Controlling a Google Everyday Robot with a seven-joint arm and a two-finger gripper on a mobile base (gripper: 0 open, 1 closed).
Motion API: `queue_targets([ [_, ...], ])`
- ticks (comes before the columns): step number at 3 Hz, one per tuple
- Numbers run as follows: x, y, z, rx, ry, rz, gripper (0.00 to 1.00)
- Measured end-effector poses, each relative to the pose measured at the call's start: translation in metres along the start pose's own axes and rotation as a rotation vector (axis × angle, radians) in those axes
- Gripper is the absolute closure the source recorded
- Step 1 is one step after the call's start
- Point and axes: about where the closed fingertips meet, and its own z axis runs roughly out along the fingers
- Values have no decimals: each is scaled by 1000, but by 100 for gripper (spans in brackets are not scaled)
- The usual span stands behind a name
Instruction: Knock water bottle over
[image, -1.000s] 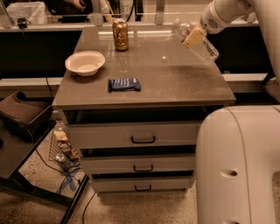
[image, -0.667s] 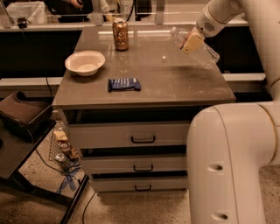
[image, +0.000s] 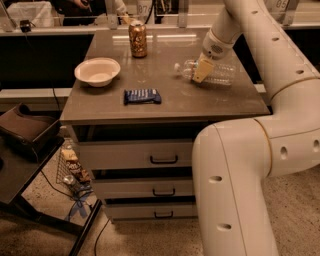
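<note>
The water bottle (image: 220, 74) is clear ribbed plastic and lies on its side on the right part of the brown tabletop (image: 170, 105). Its white cap (image: 177, 66) points left, towards the table's middle. My gripper (image: 201, 70), with tan tips, is down across the bottle's neck end and touches or covers it. The white arm reaches to it from the upper right.
A gold-brown can (image: 138, 39) stands at the back. A white bowl (image: 97, 71) sits at the left and a blue snack packet (image: 142, 96) near the front. Drawers (image: 162, 159) lie below. My arm's big white links (image: 235, 190) fill the right foreground.
The bottle was tilted near the table's far right. It now lies flat on its side, nearer the middle. My gripper has come down and left with it.
</note>
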Motion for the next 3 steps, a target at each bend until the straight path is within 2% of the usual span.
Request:
queue_targets([
  [1,-1,-3,1,10,-6,3,74],
  [2,-2,-5,7,11,-8,4,43],
  [3,-2,-5,9,11,-9,4,21],
])
